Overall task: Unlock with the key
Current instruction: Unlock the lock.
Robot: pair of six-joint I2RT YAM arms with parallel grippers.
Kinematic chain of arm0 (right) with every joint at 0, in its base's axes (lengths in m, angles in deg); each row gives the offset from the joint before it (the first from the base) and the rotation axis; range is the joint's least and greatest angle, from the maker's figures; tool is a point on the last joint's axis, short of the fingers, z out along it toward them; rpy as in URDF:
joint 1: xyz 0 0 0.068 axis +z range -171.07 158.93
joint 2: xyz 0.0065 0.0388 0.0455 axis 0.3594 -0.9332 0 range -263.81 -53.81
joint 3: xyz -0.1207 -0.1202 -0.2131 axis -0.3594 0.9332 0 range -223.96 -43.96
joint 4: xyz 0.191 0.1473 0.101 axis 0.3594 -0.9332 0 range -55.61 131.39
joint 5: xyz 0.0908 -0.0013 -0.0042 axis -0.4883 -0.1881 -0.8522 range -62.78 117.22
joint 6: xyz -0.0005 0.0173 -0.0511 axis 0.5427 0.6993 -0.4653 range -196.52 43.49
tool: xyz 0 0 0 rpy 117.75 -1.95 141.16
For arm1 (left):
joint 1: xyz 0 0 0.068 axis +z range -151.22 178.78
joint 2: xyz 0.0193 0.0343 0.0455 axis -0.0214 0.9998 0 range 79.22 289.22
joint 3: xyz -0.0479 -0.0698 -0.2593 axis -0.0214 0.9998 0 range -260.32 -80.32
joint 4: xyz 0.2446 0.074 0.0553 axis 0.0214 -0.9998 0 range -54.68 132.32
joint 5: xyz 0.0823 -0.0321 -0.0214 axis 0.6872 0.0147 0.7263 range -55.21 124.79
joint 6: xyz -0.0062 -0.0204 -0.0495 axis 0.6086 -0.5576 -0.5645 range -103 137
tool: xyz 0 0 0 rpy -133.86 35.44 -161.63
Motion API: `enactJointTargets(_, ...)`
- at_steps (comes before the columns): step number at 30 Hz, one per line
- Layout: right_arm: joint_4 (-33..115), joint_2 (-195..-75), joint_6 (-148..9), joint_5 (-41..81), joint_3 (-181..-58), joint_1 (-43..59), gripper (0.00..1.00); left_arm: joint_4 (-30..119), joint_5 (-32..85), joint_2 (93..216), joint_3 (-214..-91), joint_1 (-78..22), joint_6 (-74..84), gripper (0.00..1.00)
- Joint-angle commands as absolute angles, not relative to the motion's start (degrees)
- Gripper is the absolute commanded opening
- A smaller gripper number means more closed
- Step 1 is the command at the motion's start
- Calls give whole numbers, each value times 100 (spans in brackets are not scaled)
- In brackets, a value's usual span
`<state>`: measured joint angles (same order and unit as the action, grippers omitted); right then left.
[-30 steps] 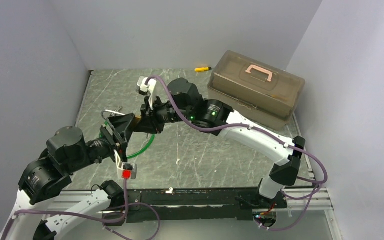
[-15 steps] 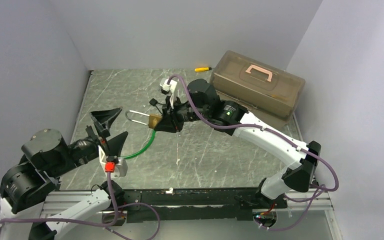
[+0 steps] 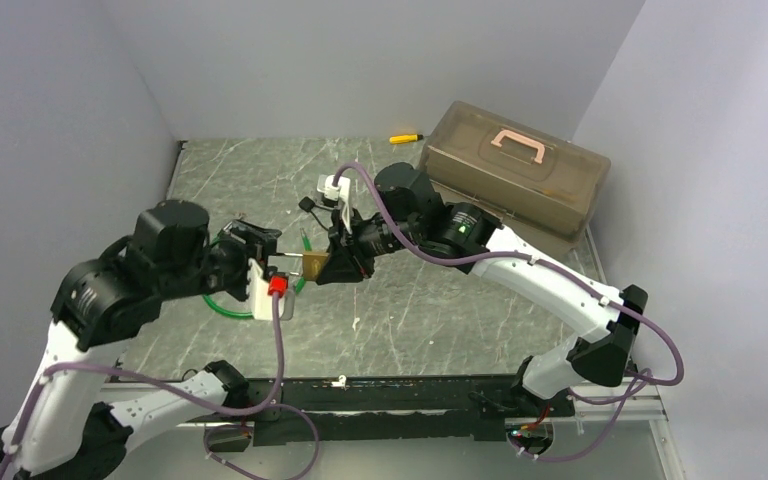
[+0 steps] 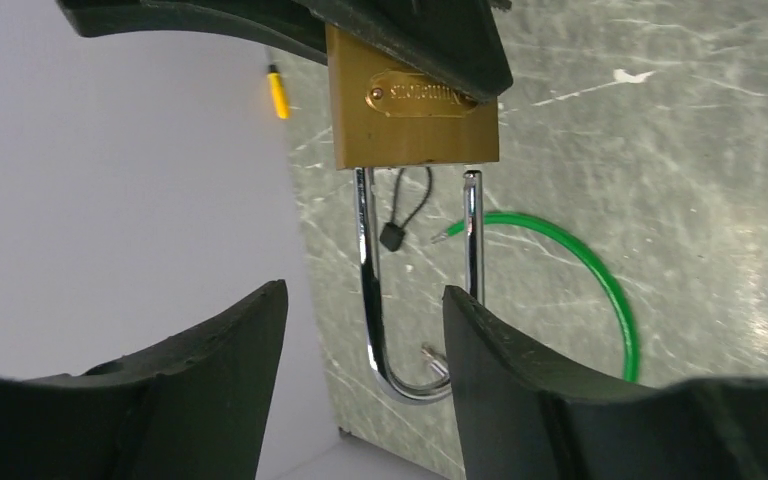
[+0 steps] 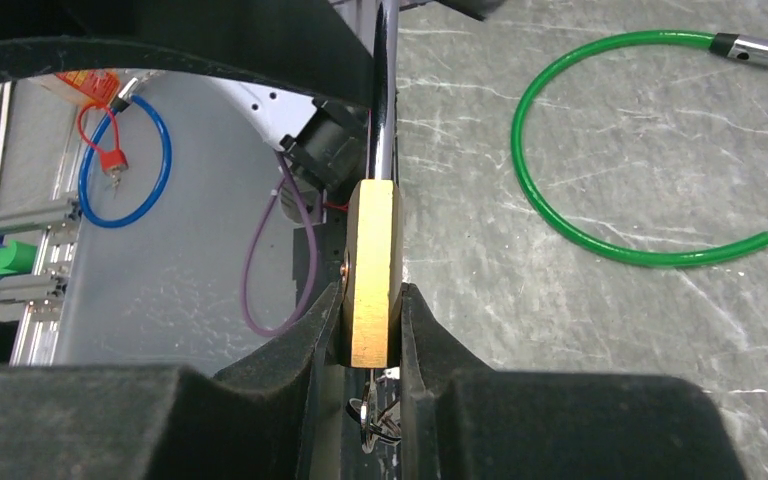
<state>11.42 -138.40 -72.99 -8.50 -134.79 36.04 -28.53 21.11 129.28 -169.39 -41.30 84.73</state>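
My right gripper (image 3: 328, 264) is shut on the small brass padlock (image 3: 312, 265) and holds it above the table. In the right wrist view the fingers (image 5: 310, 350) pinch the body's flat faces (image 5: 372, 270). The silvery key (image 5: 368, 418) with its ring hangs from the padlock's underside between those fingers. My left gripper (image 4: 365, 350) is open. Its fingers (image 4: 210, 380) stand either side of the chrome shackle (image 4: 368, 290) without touching it. One shackle leg's tip (image 4: 472, 180) shows just outside the brass body (image 4: 415, 110).
A green cable loop (image 3: 222, 308) lies on the table under the left arm. A black cord loop with a small block (image 3: 307, 204) lies behind the padlock. A yellow-and-black tool (image 3: 405, 138) lies at the back. A brown toolbox (image 3: 510, 175) stands at the back right.
The left arm let go of the shackle and drew back left with its jaws open. It has now come back, open around the shackle. The right gripper shifted the padlock slightly right.
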Motion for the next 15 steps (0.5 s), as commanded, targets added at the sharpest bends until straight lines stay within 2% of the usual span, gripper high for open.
enactJointTargets(1, 1254, -13511, -7589, -1054, -13960, 3605, 0, -4091, 1346, 13464, -17796, -3813, 8667, 60)
enactJointTargets(5, 1208, -13454, -7599, -1057, -13924, 3598, 0, -4252, 1239, 13598, -17721, -3628, 8840, 40)
enactJointTargets(9, 1226, -13398, -7569, -1009, -13801, 3572, 0, -4247, 1253, 13560, -17419, -3613, 9054, 8)
enactJointTargets(10, 1288, -13379, -7451, -1060, -13700, 3527, 0, -4177, 1303, 13545, -17322, -3615, 9058, 3)
enactJointTargets(15, 2011, -13418, -6333, -2154, -13315, 2869, 0, -3046, 1454, 13131, -16501, -3618, 9100, 0)
